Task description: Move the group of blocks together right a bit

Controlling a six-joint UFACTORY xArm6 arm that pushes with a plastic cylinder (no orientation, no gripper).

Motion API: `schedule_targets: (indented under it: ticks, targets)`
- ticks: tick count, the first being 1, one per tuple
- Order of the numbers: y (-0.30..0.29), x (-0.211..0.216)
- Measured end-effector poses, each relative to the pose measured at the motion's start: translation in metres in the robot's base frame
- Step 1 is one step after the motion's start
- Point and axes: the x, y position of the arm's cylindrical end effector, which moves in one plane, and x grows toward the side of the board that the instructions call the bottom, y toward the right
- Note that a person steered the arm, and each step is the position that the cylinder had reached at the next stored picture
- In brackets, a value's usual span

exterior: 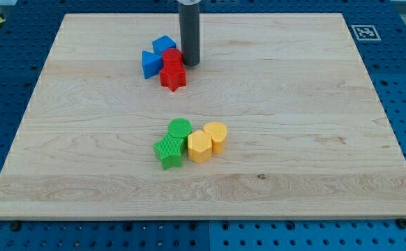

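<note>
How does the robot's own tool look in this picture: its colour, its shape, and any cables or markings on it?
It is a straight, dark grey cylindrical rod with a smooth surface, entering from the view's top; my tip is its blunt lower end. A lighter, silvery band shows at the very top edge. No cables or markings are visible, and there is no claw.

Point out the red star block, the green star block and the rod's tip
red star block [173,77], camera view, top face.
green star block [168,150], camera view, top face.
my tip [190,63], camera view, rod's lower end, right of the red blocks.

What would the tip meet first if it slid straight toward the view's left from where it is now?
Most likely the red block right beside my tip, then the blue blocks behind it; depth is hard to judge.
</note>
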Motion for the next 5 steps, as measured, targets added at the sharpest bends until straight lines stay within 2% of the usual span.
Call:
schedule_targets:
  ticks: [3,5]
  targets:
    - [0.0,0.009]
    - [0.015,0.039]
